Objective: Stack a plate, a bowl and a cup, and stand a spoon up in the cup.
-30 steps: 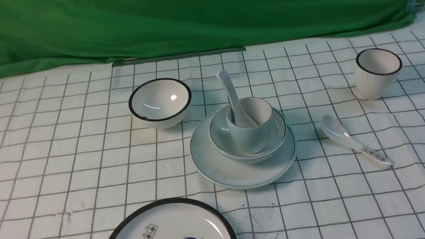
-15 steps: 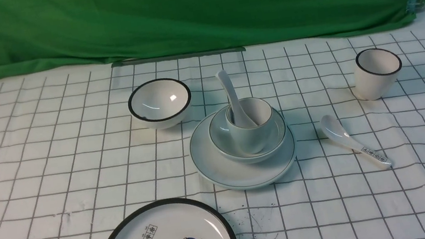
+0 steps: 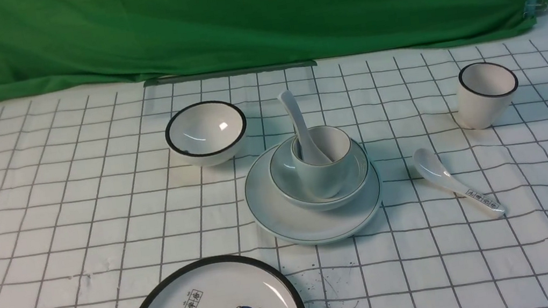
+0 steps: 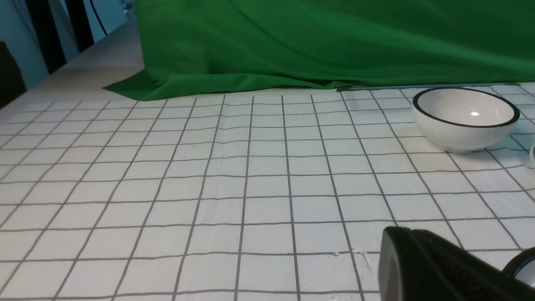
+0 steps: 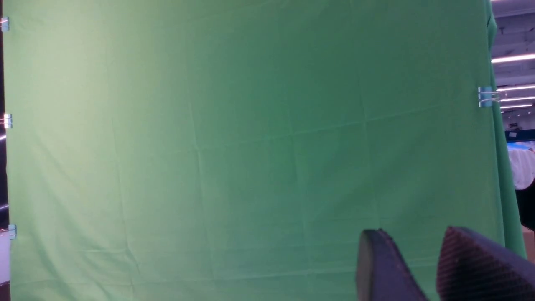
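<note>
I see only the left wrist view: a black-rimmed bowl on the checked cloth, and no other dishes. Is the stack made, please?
Observer: Yes. In the front view the bowl sits on the plate, and the cup sits in the bowl.
Operator: And the spoon?
Observer: The spoon stands in the cup, with its handle up above the rim.
Operator: Does the right gripper hold something?
Observer: No. In its wrist view the right gripper is open and empty, and it faces the green curtain.
</note>
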Motion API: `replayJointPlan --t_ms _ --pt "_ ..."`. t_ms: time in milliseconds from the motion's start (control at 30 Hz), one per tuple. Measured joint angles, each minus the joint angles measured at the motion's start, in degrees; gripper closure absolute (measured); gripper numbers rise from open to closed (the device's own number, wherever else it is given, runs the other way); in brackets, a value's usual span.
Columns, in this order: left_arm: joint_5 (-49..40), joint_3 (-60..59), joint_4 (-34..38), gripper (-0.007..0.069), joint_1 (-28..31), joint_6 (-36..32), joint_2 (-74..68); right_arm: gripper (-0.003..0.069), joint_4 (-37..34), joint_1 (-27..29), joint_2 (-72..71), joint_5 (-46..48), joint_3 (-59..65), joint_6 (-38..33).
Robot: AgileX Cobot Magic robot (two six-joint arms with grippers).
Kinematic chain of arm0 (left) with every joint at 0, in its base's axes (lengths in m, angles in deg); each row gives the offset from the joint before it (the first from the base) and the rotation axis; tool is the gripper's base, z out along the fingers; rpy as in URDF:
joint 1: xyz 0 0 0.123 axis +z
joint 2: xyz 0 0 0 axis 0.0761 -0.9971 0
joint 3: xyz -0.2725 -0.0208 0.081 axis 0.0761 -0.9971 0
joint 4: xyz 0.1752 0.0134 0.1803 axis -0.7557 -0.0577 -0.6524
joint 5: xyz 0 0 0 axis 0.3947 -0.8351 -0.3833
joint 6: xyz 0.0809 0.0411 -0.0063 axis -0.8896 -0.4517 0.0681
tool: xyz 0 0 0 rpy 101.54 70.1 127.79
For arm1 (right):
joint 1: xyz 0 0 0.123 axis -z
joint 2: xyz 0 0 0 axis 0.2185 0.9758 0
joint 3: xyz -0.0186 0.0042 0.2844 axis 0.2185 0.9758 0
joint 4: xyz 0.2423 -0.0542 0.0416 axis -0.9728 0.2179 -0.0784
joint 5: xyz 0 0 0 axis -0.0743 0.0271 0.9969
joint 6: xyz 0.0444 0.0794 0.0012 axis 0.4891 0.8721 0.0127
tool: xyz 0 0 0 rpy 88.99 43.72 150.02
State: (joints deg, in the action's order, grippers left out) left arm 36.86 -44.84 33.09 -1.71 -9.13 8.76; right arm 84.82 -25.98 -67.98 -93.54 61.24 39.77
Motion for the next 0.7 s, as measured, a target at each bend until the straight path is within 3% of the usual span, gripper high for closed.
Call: replayJointPlan --t_ms 467,567,700 --pt "0.00 0.00 -0.75 0.0624 0.00 0.02 0.00 0.0410 0.00 0.00 0.00 0.67 0.00 -1.43" --pt "0.00 0.00 -0.80 0.0624 0.00 0.02 0.00 0.0410 0.00 1.01 -1.07 10.51 0.00 -7.87" --pt "0.00 0.00 -0.80 0.0624 0.00 -0.21 0.00 0.0410 0.00 6.70 -1.69 24.08 2.81 -14.37"
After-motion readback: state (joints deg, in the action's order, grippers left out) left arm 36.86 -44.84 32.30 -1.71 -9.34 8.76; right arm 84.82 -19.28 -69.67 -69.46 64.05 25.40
